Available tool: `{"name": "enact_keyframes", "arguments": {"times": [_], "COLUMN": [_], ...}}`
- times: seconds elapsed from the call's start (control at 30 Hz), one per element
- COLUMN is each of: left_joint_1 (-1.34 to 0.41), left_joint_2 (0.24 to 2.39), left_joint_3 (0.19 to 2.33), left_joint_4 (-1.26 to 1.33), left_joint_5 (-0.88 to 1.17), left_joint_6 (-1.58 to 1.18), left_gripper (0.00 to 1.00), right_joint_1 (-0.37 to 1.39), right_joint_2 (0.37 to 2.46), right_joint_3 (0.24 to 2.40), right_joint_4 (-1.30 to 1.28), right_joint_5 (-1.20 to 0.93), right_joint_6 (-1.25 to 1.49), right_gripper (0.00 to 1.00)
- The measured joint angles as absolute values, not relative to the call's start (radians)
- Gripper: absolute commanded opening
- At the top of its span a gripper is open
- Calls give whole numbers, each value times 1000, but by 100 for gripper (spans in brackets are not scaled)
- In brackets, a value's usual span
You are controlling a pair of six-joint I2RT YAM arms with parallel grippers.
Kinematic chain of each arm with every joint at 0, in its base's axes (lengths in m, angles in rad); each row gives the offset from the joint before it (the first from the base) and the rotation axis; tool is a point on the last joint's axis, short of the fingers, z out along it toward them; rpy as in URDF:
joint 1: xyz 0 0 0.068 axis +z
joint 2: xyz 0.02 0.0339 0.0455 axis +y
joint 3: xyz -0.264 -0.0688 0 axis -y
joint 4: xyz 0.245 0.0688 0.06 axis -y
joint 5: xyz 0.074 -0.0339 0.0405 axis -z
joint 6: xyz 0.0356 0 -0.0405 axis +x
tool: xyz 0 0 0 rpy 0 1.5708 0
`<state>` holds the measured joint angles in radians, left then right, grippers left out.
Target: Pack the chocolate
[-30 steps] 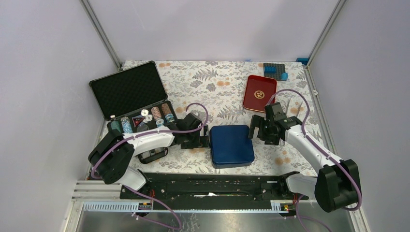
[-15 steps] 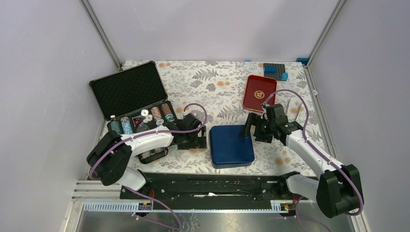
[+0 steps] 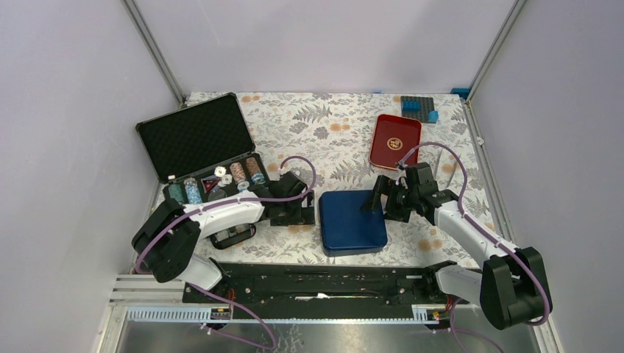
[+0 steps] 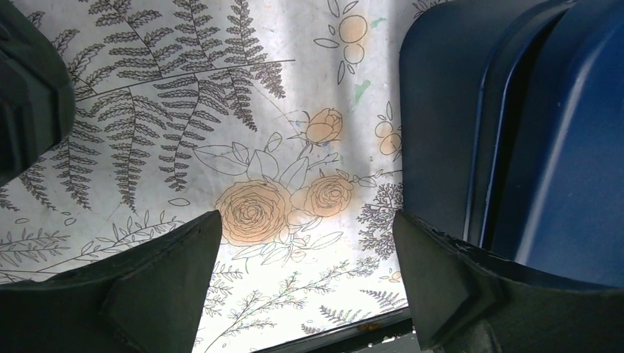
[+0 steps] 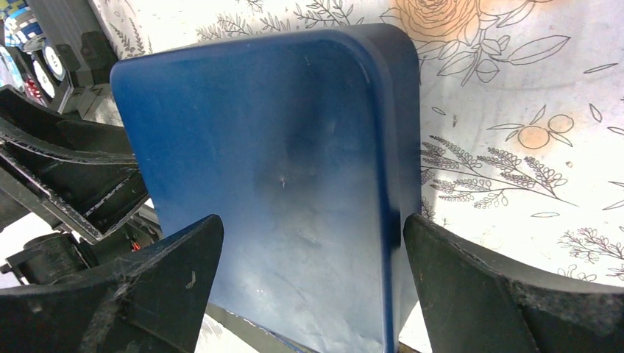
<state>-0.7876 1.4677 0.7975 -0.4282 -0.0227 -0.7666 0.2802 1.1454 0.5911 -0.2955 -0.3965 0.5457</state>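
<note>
Two pincers, both released, nothing held. The left gripper [image 3: 310, 211] sits at 9 o'clock of the blue box [image 3: 352, 220], just beside it. The right gripper [image 3: 380, 204] sits at 3 o'clock, jaws spread above the lid. Whereabouts of chocolate: cannot tell.

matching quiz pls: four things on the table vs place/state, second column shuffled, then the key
Things
1. blue box
2. red tray
3. black case
4. toy bricks

Place or state
A. far right corner
B. left side, lid open
C. middle, towards the near edge
D. right of middle, gold emblem inside

Pairs: 1-C, 2-D, 3-B, 4-A
</note>
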Motion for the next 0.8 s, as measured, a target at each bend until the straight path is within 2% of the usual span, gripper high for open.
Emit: {"name": "enact_keyframes", "arguments": {"times": [0.8], "left_joint_1": [-788], "left_joint_2": [1510], "left_joint_3": [808], "left_joint_4": [-393], "left_joint_5": [4], "left_joint_6": [-756], "left_gripper": [91], "right_joint_1": [274], "right_joint_2": [1114], "right_joint_3": [591], "right_joint_4": [-280], "right_joint_5": [-443], "right_joint_6": [559], "right_gripper": [100]}}
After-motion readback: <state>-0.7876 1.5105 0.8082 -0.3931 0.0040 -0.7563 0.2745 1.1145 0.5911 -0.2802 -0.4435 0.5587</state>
